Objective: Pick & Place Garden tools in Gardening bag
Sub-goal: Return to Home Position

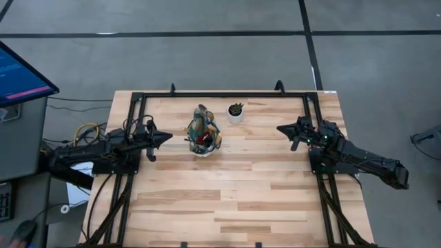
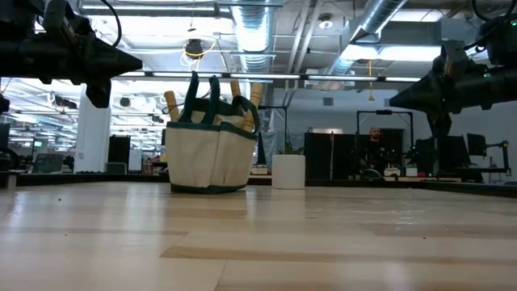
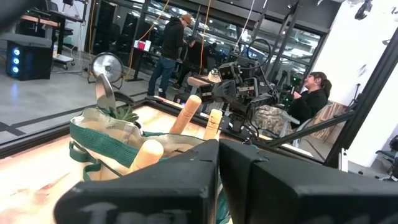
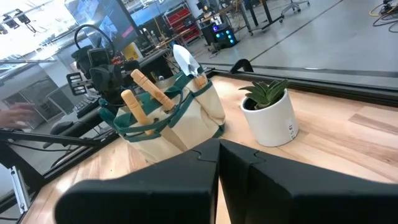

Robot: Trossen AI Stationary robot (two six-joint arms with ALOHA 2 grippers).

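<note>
The beige gardening bag (image 1: 203, 136) with green trim stands upright on its base on the far middle of the table. Garden tools stick out of its open top: wooden handles (image 4: 144, 92) and a silver trowel head (image 4: 186, 61). My left gripper (image 1: 167, 137) hovers shut just left of the bag, pointing level at it. My right gripper (image 1: 281, 128) hovers shut over the table's right part, pointing level toward the bag. In the low view, the bag (image 2: 210, 153) stands between the two raised grippers.
A small white pot (image 1: 236, 112) with a green plant stands just right of the bag, toward the far edge. A black frame (image 1: 220, 94) runs along the table's far and side edges. People show in the room beyond.
</note>
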